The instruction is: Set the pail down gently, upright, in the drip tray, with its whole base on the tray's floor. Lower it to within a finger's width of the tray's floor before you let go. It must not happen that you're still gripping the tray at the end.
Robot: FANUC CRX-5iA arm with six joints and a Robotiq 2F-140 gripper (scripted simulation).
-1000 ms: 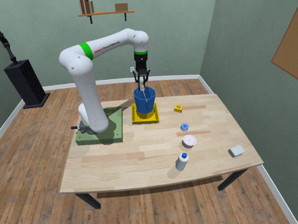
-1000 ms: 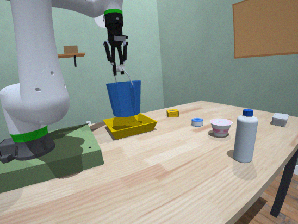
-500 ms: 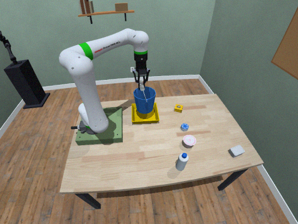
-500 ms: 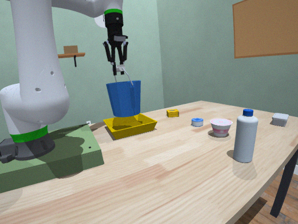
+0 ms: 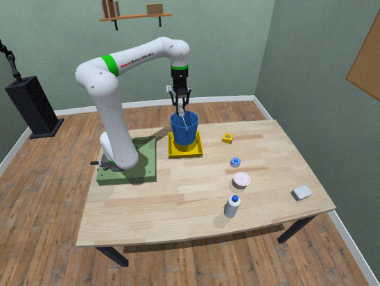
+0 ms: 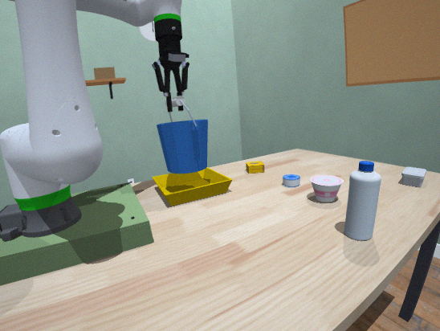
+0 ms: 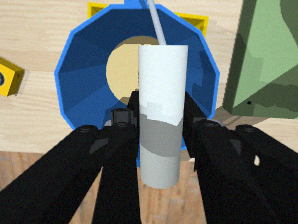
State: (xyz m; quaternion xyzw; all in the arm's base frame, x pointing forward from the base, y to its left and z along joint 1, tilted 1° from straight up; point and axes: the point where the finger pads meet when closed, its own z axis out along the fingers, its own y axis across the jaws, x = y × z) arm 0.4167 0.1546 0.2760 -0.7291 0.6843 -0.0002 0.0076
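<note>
The blue pail [image 5: 184, 130] [image 6: 182, 146] [image 7: 80, 75] hangs upright by its wire handle over the yellow drip tray [image 5: 185, 153] [image 6: 201, 190] [image 7: 197, 20]. In the exterior view its base is about level with the tray's rim, clear of the tray's floor. My gripper [image 5: 180, 110] [image 6: 176, 104] [image 7: 159, 105] points straight down above the pail and is shut on the handle's white grip [image 7: 161, 75]. The wrist view looks down into the pail, with the tray's corners showing behind it.
The green robot base plate [image 5: 145, 166] [image 6: 100, 229] [image 7: 265, 60] lies left of the tray. To the right are a yellow block [image 5: 227, 138] [image 6: 255, 166], a small blue tub [image 5: 235, 162] [image 6: 291, 180], a pink cup [image 5: 241, 179] [image 6: 326, 187], a white bottle [image 5: 231, 205] [image 6: 362, 205] and a grey box [image 5: 301, 191] [image 6: 413, 176].
</note>
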